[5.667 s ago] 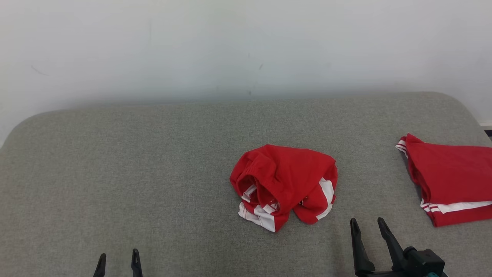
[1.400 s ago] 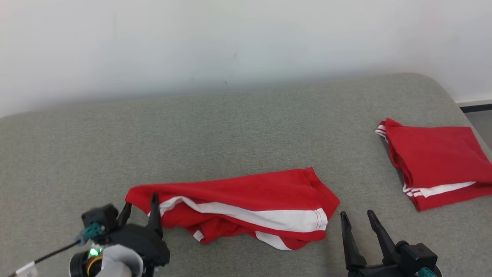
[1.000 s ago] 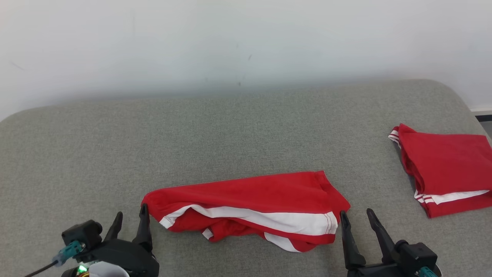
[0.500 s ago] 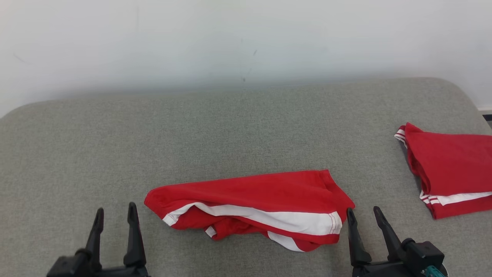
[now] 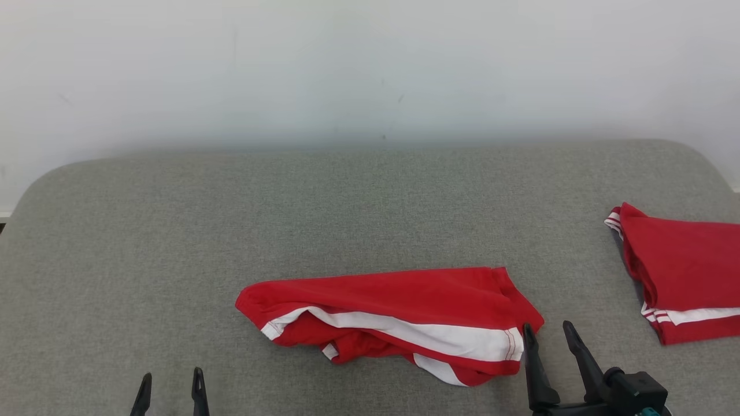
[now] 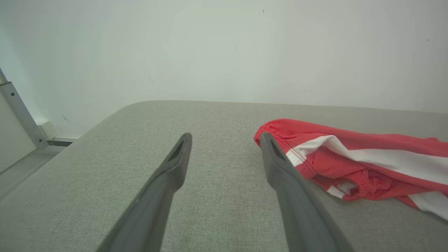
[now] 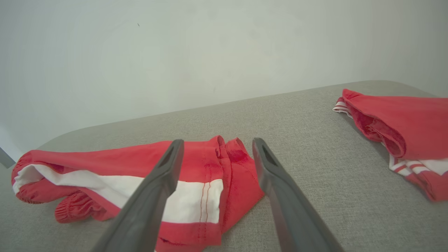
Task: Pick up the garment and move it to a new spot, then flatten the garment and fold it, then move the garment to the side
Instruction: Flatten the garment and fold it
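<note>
Red garment (image 5: 399, 315) lies stretched on grey bench (image 5: 173, 231). Your left pincer (image 5: 171, 377) at its 8 o'clock, right pincer (image 5: 547, 327) at 3 o'clock; both apart, holding nothing.

Two garments, likely shorts: spread garment (image 5: 399, 294), folded garment (image 5: 685, 268). Two tools: left tool (image 5: 172, 373), right tool (image 5: 547, 325).

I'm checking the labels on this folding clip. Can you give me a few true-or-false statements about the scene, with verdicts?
1. The garment lies spread lengthwise on the grey cushion. True.
2. The left gripper is clamped on the garment. False: its jaws are open, apart from the garment, and hold nothing.
3. The right gripper has open jaws at the garment's right end. True.
4. The second garment lies on top of the first. False: it lies apart, at the cushion's right edge.
</note>
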Robot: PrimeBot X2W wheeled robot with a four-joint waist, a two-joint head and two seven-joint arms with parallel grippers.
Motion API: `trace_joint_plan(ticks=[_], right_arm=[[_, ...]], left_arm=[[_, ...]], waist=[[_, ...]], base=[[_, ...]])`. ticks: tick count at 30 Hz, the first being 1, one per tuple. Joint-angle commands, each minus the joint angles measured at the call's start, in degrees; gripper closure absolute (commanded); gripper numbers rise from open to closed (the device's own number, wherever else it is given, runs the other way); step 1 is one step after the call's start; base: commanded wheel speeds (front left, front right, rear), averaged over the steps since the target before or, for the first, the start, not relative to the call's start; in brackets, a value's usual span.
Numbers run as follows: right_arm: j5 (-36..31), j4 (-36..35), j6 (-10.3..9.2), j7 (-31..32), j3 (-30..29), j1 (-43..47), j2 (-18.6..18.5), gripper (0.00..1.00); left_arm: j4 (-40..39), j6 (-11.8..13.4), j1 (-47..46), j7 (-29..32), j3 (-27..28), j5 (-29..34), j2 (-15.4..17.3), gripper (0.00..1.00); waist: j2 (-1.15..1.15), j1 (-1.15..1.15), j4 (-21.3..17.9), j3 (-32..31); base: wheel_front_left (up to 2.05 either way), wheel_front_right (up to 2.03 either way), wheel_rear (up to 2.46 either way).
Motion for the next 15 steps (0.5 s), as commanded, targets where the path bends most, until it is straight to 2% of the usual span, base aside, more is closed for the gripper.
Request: trace_joint_plan(ticks=[1,7,15], right_arm=[[-0.1,0.1,-0.14,0.0,0.1,0.6,0.2,0.00],[0.0,0.9,-0.15,0.0,0.4,0.9,0.2,0.00],[0.2,1.0,-0.15,0.0,0.3,1.1,0.2,0.00]], left_arm=[[0.3,-0.4,0.8,-0.1,0.4,0.7,-0.2,0.00],[2.6,-2.3,1.2,-0.1,1.9,2.5,-1.0,0.00],[3.2,-3.4,0.8,-0.1,2.8,3.9,-1.7,0.00]], waist=[[0.00,0.01,0.3,-0.3],[0.00,0.01,0.7,-0.7],[0.00,0.01,0.3,-0.4]], base=[[0.00,0.00,0.00],[0.00,0.00,0.00],[0.00,0.00,0.00]])
